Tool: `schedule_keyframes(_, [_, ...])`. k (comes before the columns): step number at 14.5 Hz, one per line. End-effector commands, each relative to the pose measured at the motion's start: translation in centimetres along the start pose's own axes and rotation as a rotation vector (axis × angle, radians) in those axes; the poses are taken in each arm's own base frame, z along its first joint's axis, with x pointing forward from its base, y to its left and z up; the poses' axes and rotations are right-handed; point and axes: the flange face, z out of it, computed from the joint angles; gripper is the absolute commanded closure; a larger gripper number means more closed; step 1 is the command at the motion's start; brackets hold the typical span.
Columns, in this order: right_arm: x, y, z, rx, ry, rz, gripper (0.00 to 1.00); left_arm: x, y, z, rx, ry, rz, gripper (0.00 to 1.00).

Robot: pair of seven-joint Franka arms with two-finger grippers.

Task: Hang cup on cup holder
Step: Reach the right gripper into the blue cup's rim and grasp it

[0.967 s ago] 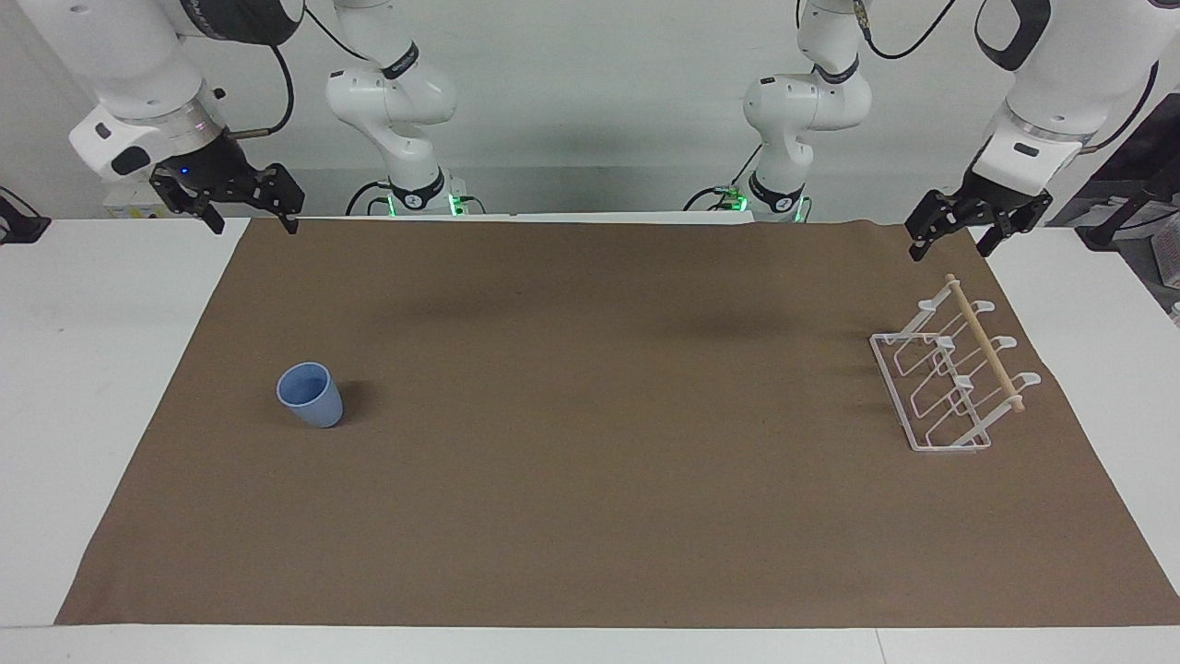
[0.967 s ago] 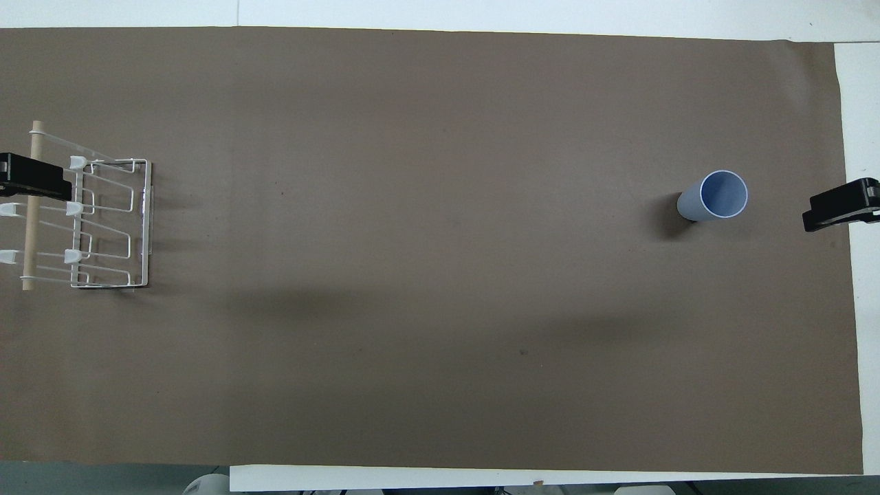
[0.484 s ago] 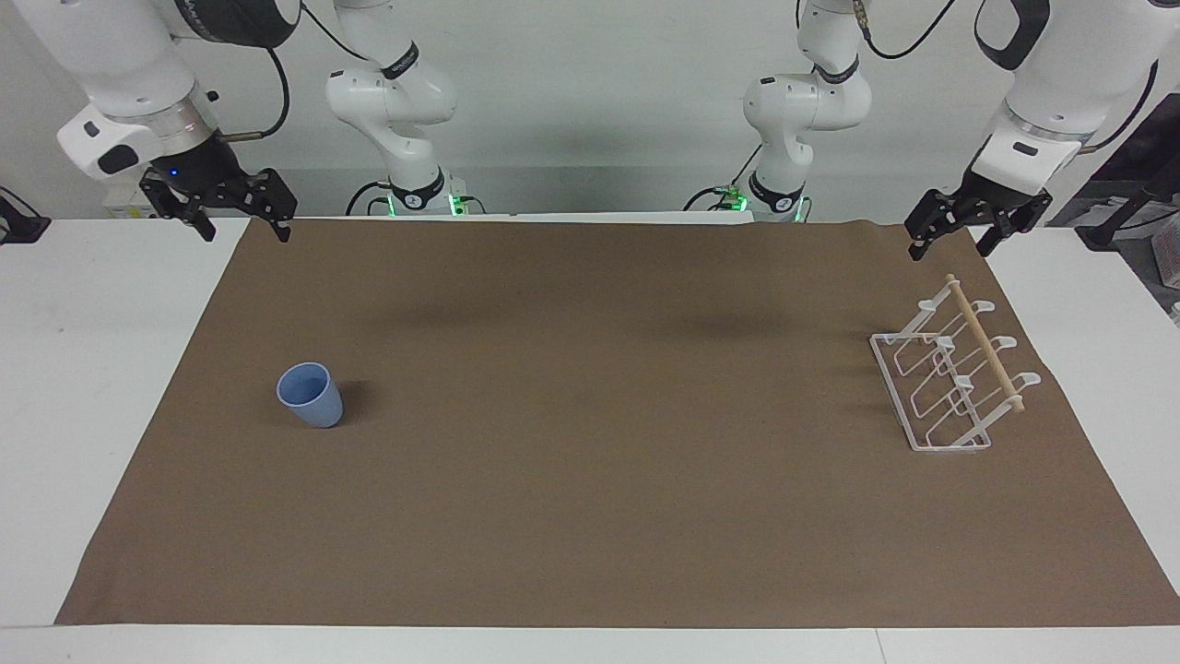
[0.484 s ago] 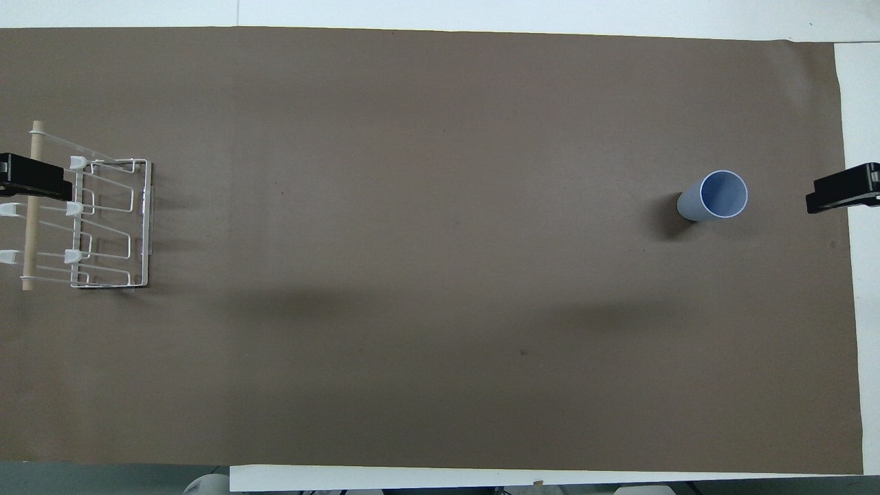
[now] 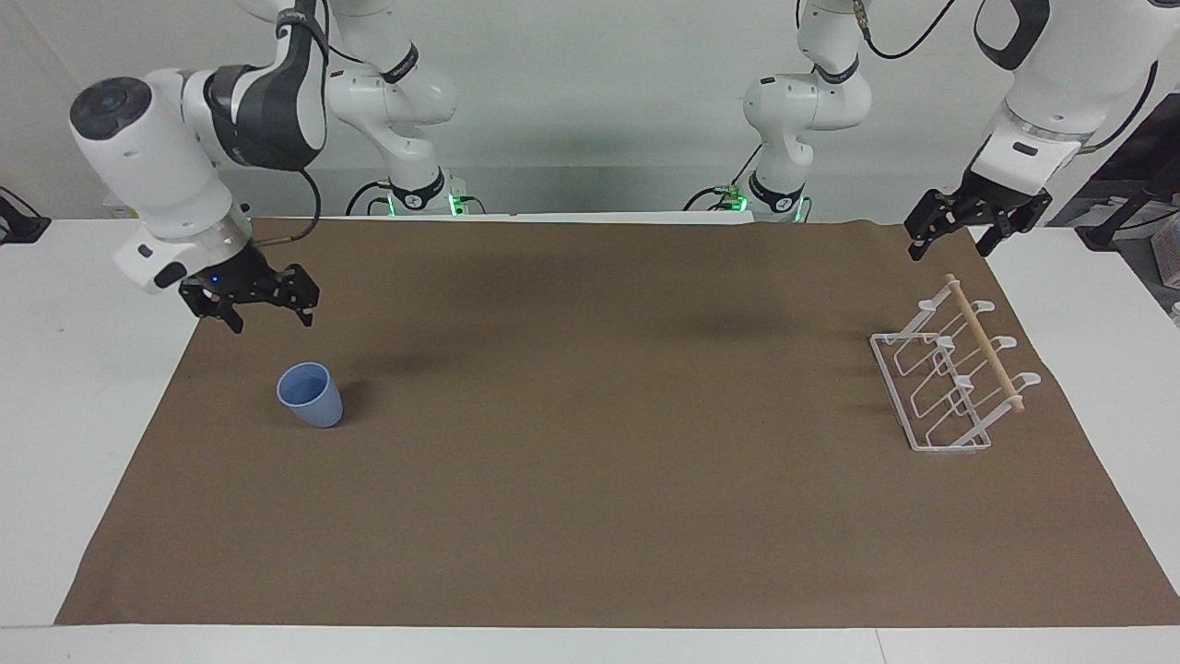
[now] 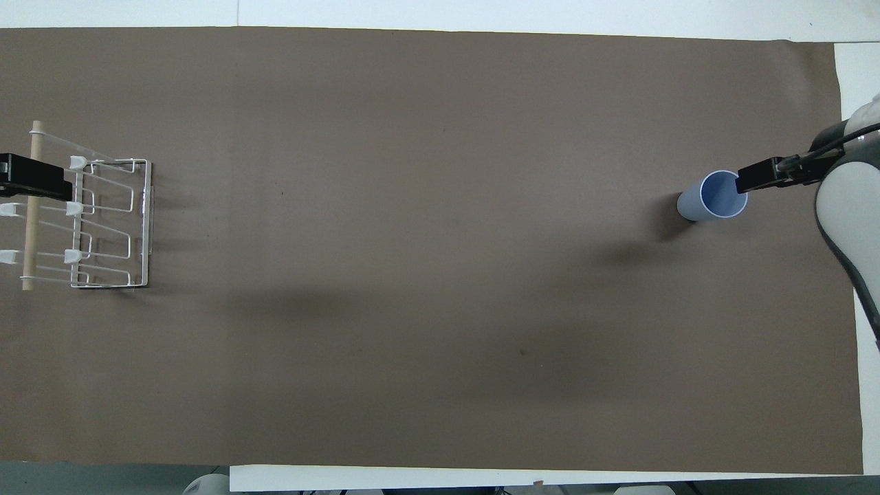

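Note:
The light blue cup [image 5: 311, 395] stands upright, mouth up, on the brown cloth toward the right arm's end of the table; it also shows in the overhead view [image 6: 712, 196]. The white wire cup holder [image 5: 948, 380] with its wooden dowel stands at the left arm's end, and shows in the overhead view [image 6: 93, 221]. My right gripper [image 5: 271, 322] is open and empty, in the air over the cloth just beside the cup and apart from it; in the overhead view [image 6: 748, 183] its tip overlaps the cup's rim. My left gripper [image 5: 948, 251] is open and empty, and waits high over the holder's dowel end [image 6: 38, 179].
The brown cloth [image 5: 590, 516] covers most of the white table [image 5: 74, 369]. The arms' bases stand along the table edge nearest the robots.
My right arm has swung down from over the table's corner and edge to just beside and above the cup. The left arm, cup and holder have not moved.

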Motion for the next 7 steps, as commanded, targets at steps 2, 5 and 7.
schedule_keyframes(2, [0.8,3.3,3.8,0.044,0.019,-0.1,0.0,-0.5,-0.3,-0.5,0.003,-0.005,0.0,0.0])
schedule_keyframes(5, [-0.5,4.2,7.5,0.035,0.035,-0.108,0.01,-0.5,-0.2,-0.5,0.003,-0.005,0.003,0.0])
schedule_keyframes(7, [-1.1,4.2,8.8,0.043,0.016,-0.111,0.01,-0.5,-0.2,-0.4,0.003,-0.007,0.001,0.0])
